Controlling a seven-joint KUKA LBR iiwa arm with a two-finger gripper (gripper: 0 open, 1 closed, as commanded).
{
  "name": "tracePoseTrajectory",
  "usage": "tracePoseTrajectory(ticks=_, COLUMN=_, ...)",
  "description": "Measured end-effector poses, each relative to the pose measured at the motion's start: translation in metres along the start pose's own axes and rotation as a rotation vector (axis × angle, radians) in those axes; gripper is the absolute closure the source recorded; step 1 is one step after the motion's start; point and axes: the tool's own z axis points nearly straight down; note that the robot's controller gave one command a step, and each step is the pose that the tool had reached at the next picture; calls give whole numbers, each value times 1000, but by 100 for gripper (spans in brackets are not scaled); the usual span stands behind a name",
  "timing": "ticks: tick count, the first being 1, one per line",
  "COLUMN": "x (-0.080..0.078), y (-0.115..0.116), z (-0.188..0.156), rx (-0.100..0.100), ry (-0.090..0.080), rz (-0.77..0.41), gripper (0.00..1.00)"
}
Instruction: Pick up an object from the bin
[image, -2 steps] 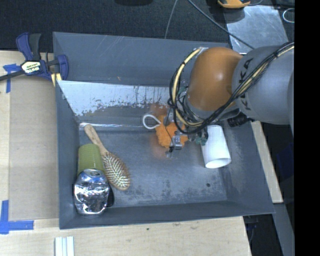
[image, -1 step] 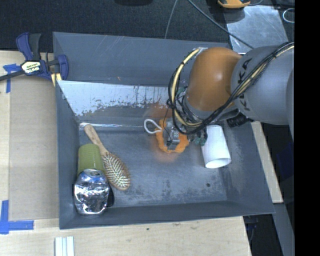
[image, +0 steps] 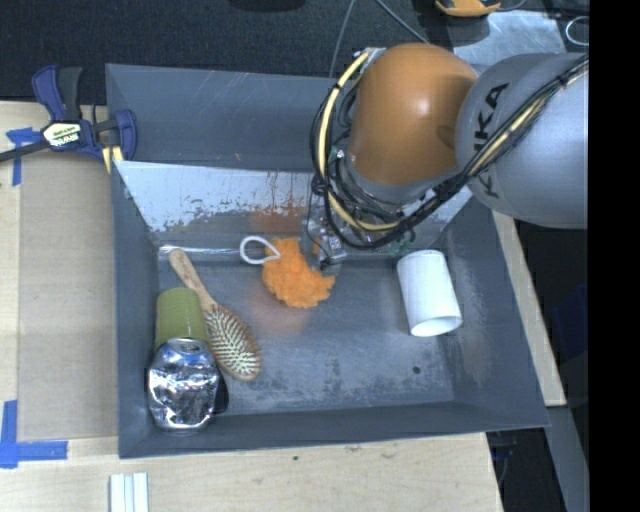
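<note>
- The grey metal bin (image: 360, 352) has a scuffed floor, with rust-coloured streaks on its sloping far wall.
- It sits on what looks like a pale desk (image: 320, 472); the room behind is dark.
- Five loose things, one of each:
- one orange mesh puff (image: 297, 280) with a white cord loop (image: 258, 250), mid-floor near the far wall;
- one white cup (image: 428, 292) on its side, to the right, apart;
- one wooden hairbrush (image: 222, 330), slanting at left;
- one green cup (image: 180, 313) just beside the brush;
- one shiny silver crumpled thing (image: 183, 383) in the near left corner.
- The end effector (image: 326, 250) is down at the puff's upper right edge, seemingly touching it; whether it is wide or narrow I cannot tell.
</note>
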Motion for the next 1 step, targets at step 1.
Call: tracePoseTrajectory(ticks=1, x=-1, y=16, z=34, rx=-1, ry=0, rz=-341, gripper=100)
